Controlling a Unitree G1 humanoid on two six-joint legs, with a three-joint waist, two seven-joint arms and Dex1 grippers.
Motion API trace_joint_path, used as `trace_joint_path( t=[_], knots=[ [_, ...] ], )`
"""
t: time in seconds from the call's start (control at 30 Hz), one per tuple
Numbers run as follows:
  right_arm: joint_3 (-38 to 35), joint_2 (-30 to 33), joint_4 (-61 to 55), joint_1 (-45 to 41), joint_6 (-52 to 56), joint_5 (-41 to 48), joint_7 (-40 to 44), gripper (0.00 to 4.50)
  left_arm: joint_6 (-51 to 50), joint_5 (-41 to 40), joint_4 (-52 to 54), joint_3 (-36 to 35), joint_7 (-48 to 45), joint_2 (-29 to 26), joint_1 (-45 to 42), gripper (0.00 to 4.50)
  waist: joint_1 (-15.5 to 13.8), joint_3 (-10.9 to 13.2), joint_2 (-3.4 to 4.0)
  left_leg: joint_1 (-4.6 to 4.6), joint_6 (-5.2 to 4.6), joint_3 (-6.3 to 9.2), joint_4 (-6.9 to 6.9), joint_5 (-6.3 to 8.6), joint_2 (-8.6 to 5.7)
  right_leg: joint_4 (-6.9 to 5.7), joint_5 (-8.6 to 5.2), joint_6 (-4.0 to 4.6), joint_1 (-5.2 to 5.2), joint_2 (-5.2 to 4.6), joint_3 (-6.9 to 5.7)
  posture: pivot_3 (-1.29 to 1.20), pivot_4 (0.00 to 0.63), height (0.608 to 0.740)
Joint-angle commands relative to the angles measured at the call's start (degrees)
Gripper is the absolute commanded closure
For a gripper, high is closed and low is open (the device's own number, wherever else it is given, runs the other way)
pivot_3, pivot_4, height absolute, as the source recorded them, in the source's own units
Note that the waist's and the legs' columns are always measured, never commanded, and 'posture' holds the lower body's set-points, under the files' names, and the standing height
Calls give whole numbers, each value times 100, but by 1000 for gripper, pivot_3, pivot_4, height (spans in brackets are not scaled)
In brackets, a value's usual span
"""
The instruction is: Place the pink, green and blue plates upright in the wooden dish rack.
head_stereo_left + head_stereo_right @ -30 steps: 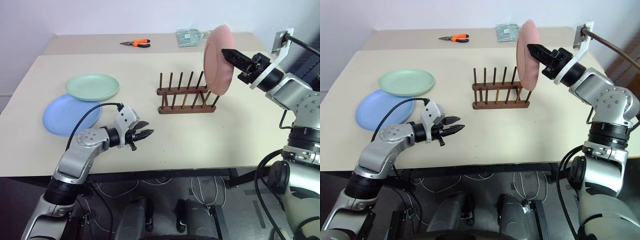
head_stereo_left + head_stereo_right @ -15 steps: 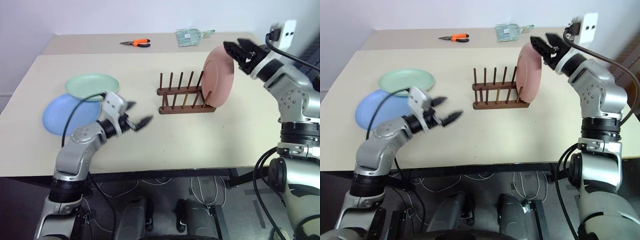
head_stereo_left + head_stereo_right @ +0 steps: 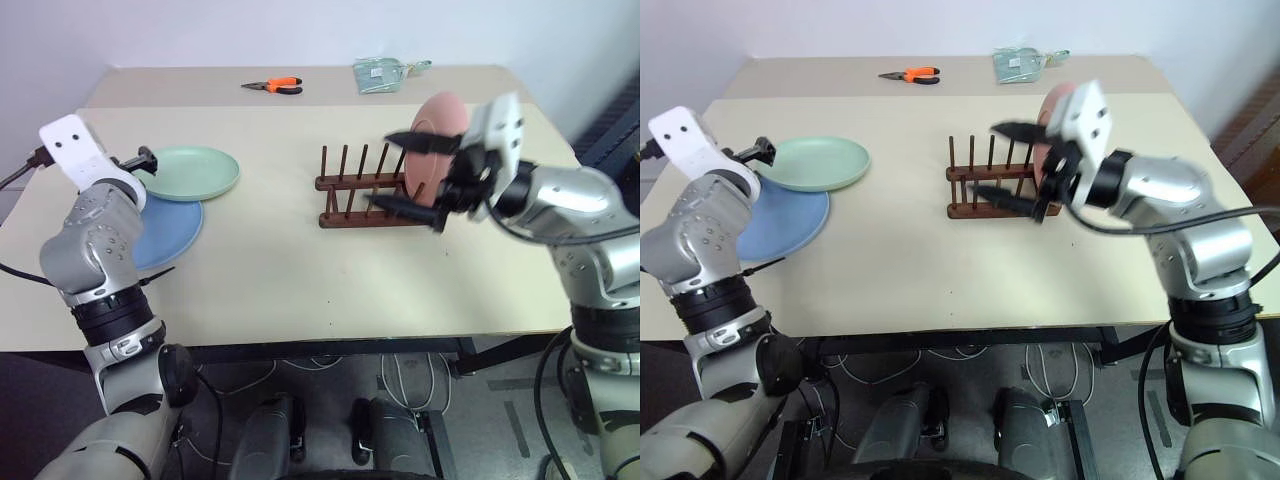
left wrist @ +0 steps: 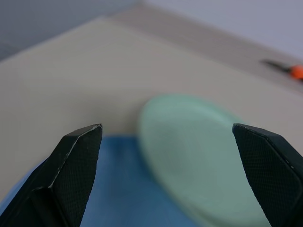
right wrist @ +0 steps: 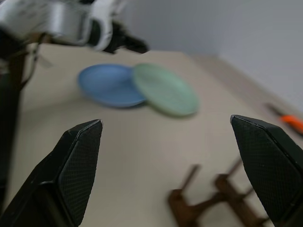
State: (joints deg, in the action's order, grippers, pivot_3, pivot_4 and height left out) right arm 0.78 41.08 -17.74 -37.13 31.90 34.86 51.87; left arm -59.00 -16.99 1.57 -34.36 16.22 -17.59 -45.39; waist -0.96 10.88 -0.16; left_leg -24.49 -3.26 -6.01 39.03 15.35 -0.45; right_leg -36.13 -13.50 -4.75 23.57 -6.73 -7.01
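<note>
Since a second ago the right gripper (image 3: 410, 172) has let go of the pink plate (image 3: 436, 134) and swung in front of the rack, while the left gripper (image 4: 165, 137) has swung away from the table's middle toward the two plates on the robot's left. Both sets of fingers now stand spread wide with nothing between them.

Nearest, on the left, the blue plate (image 3: 790, 215) lies flat on the beige table (image 3: 290, 265), partly hidden behind the left arm. The green plate (image 3: 192, 171) lies just behind it, its near edge overlapping the blue one's far edge. The left gripper hangs over this pair.

Toward the middle of the table stands the wooden dish rack (image 3: 362, 192), its pegs upright. The pink plate stands on edge at the rack's right end, leaning slightly, with no finger on it. The right gripper hovers just in front of the rack, pointing to the left.

Farther back, on a second table surface, lie orange-handled pliers (image 3: 273, 86) and a clear packet (image 3: 380, 72), well apart.
</note>
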Motion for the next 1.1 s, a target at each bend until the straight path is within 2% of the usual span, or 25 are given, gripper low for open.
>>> trace_joint_path(
  t=[0.03, 0.1, 0.2, 0.27, 0.43, 0.47, 0.57, 0.73, 0.83, 0.93, 1.1],
  knots=[
    [-7, -146, -359, 73, 43, 81, -69, 82, -318, -283, -634, -378, 109, 111, -461, 0, -4, -2, -15, 0, 1, 0, 0, 0, 0, 0, 0, 0, -1, 0, 0, 0, 150, 740],
    [43, -213, -432, 144, 48, 41, -102, 82, -283, -358, -1078, -484, 61, 133, -616, 0, 5, -3, -23, 1, 2, 2, 0, 0, 0, 0, 0, 0, -2, 1, -2, 0, 150, 740],
    [121, -266, -533, 300, 22, -68, -175, 0, 159, -491, -1787, -866, 259, 182, -867, 782, 23, 0, -30, 1, 3, 1, 0, -1, 0, 1, 0, 0, -1, 3, -2, 0, 150, 740],
    [117, -272, -577, 372, 19, -128, -240, 0, 336, -598, -1995, -1033, 376, 188, -951, 1803, 41, 2, -33, 1, 6, 1, -1, -2, 0, 1, 0, 0, 0, 4, -2, 0, 150, 740],
    [115, -230, -583, 526, -14, -313, -328, 0, 632, -748, -1950, -908, 292, 180, -934, 4277, 28, 2, -34, 2, 10, 0, -3, -3, 1, 0, 0, 0, 2, 2, -1, 0, 150, 740],
    [125, -238, -544, 496, 36, -343, -368, 0, 787, -778, -1791, -732, 84, 172, -891, 4399, 23, 2, -35, 2, 10, 0, -3, -2, 0, 1, 0, 0, 1, 2, 0, 0, 150, 740],
    [309, -229, -470, 349, -111, -681, -418, 0, 1074, -934, -1007, -147, -594, 200, -739, 4399, 29, 4, -37, 2, 11, -1, -3, -2, -2, 2, 0, 0, 1, 1, -1, 0, 150, 740],
    [1079, -507, -156, -120, -868, -1850, -621, 0, 581, -1148, 590, 1003, -1171, 303, -421, 4399, 39, 6, -41, 1, 27, -2, -3, 6, -2, 1, 0, 0, 3, 1, 0, 0, 150, 740],
    [1486, -873, 434, -478, -1333, -2595, -952, 0, 180, -1349, 1282, 1340, -1102, 539, -388, 4399, 45, 5, -39, 3, 27, -2, -4, 4, -2, 0, 0, 0, 2, 4, 1, 0, 150, 740],
    [1922, -1114, 1115, -744, -1995, -3420, -1188, 0, -400, -1652, 1887, 1280, -681, 976, -546, 4399, 55, 5, -40, 3, 15, -1, -4, -6, -2, 0, 0, 0, 1, 6, 2, 0, 150, 740],
    [2161, -1576, 2286, -1150, -2954, -4326, -1804, 0, -1189, -2073, 2447, 1101, -348, 1302, -729, 4399, 104, 6, -39, 3, 17, -1, -4, -9, 0, 0, -1, 0, 1, 12, 2, 0, 150, 740]
  ],
)
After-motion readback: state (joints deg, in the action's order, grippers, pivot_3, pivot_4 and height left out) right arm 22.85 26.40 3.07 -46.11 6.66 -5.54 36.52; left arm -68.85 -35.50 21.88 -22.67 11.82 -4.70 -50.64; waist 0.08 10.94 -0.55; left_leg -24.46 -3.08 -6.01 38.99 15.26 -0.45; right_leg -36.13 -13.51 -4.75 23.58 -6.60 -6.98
